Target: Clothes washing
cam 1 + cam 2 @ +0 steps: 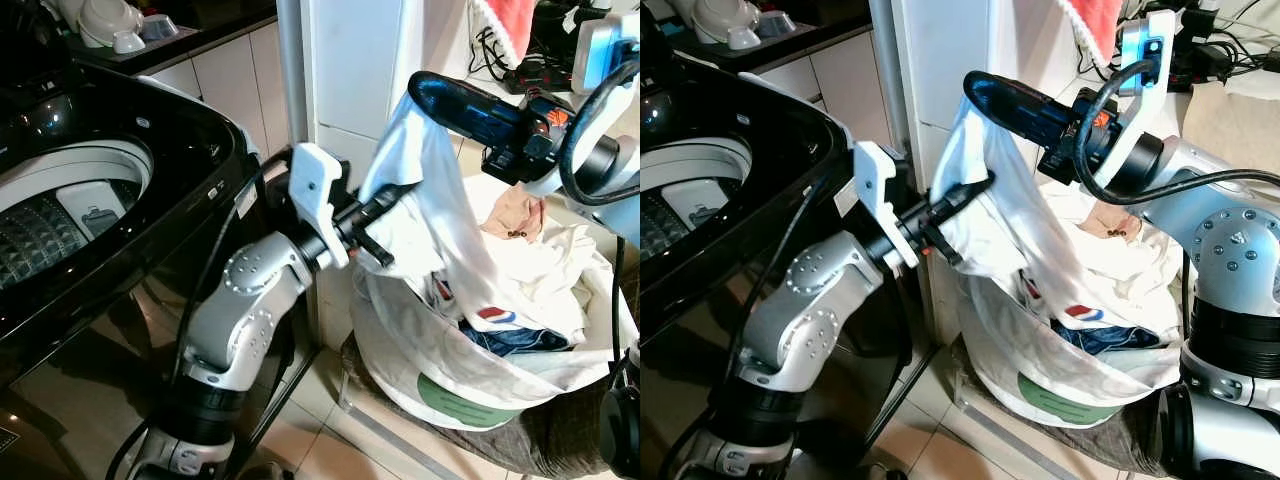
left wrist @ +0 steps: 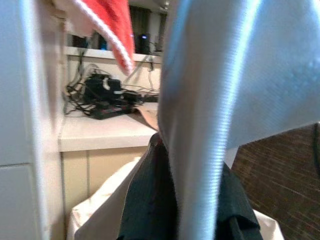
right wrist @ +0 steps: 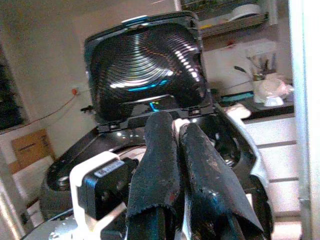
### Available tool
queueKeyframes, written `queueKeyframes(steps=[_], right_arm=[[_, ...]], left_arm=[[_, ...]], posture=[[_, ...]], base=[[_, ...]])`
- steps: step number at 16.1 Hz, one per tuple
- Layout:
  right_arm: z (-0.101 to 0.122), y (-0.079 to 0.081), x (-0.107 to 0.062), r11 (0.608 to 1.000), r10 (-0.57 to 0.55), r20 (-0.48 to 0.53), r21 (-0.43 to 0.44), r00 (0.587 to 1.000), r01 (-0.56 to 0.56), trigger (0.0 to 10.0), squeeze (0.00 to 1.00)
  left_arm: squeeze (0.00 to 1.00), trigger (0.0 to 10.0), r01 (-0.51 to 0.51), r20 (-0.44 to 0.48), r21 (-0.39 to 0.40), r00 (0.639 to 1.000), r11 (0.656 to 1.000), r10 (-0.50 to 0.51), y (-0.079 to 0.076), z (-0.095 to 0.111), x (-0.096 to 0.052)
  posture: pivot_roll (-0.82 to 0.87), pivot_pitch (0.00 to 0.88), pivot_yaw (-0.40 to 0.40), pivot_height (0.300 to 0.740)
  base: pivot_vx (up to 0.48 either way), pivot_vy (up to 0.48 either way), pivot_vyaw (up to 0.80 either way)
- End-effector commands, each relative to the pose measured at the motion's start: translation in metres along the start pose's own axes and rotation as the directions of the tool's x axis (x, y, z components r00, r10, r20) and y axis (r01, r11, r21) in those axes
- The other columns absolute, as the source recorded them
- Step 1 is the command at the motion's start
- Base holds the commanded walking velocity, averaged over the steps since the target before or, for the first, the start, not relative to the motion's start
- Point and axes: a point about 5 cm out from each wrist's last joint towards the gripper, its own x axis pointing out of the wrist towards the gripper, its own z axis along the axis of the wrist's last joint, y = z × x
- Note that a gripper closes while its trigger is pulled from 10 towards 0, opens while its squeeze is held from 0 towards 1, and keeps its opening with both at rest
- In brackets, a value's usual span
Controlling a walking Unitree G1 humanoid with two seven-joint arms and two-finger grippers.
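Note:
A white garment (image 1: 432, 190) hangs stretched between my two grippers above the laundry basket (image 1: 470, 395). My right gripper (image 1: 428, 92) holds its top edge, fingers pressed together with the cloth draped over the tips. My left gripper (image 1: 386, 208) is shut on the garment's side, lower and nearer the washer. The basket has a white liner and holds more clothes, among them white, blue and tan pieces (image 1: 520, 300). The black top-loading washing machine (image 1: 150, 160) stands at my left with its lid (image 3: 145, 70) up and its drum (image 1: 60, 215) open.
A white cabinet column (image 1: 350, 70) stands between the washer and the basket. A red cloth (image 1: 512, 22) hangs above a counter with cables (image 1: 525, 70) at the back right. Bowls (image 1: 110, 22) sit on the counter behind the washer. The floor is tiled.

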Motion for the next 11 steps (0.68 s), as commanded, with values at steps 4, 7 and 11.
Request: queueKeyframes(steps=[4, 7, 11], right_arm=[[0.015, 0.006, 0.000, 0.998, 0.013, 0.030, -0.068, 0.999, -0.011, 10.0, 1.00], [0.012, 0.015, -0.008, 0.994, 0.049, 0.011, -0.099, 0.999, -0.048, 10.0, 0.00], [-0.002, 0.011, -0.013, 0.992, -0.030, -0.048, -0.120, 0.998, 0.024, 10.0, 0.00]], left_arm=[[0.00, 0.0, -0.111, 0.033, 0.061, 0.993, 0.992, 0.109, 0.021, 0.013, -0.003], [0.00, 0.0, -0.224, 0.083, 0.333, 0.975, 0.916, 0.208, 0.059, 0.050, -0.011], [0.00, 0.0, -0.498, 0.405, 0.845, 0.833, 0.193, 0.377, 0.126, 0.225, -0.042]], posture=[[-0.09, 0.000, 0.065, 0.740], [-0.08, 0.000, 0.060, 0.740], [-0.07, 0.000, 0.070, 0.740]], base=[[0.000, 0.000, 0.00], [0.000, 0.000, 0.00], [0.000, 0.000, 0.00]])
